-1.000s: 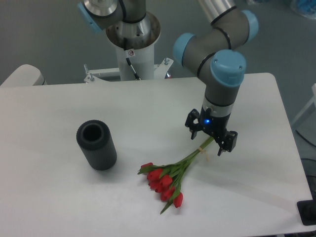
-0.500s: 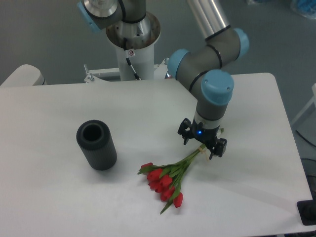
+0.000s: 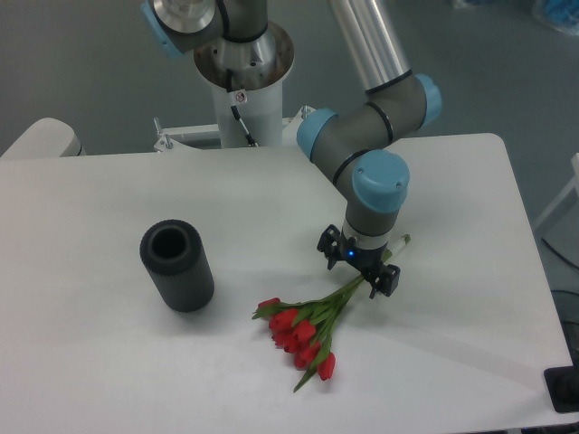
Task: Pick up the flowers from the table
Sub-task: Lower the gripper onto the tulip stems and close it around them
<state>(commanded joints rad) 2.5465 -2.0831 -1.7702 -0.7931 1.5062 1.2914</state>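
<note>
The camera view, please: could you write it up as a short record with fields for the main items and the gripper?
flowers: red tulips lying flat on the table, heads toward the camera, stems running up to the right
gripper: low over the stems, fingers either side of them; grasp cannot be confirmed
vase: dark ribbed cylinder, upright, left of the flowers, apart from them
table: white, rounded corners

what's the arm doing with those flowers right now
The arm's hand is low over the stem end of the flowers, a bunch of red tulips lying flat on the white table. Its fingers straddle the green stems and look open; nothing is lifted yet. A dark ribbed vase stands apart to the left, untouched.
</note>
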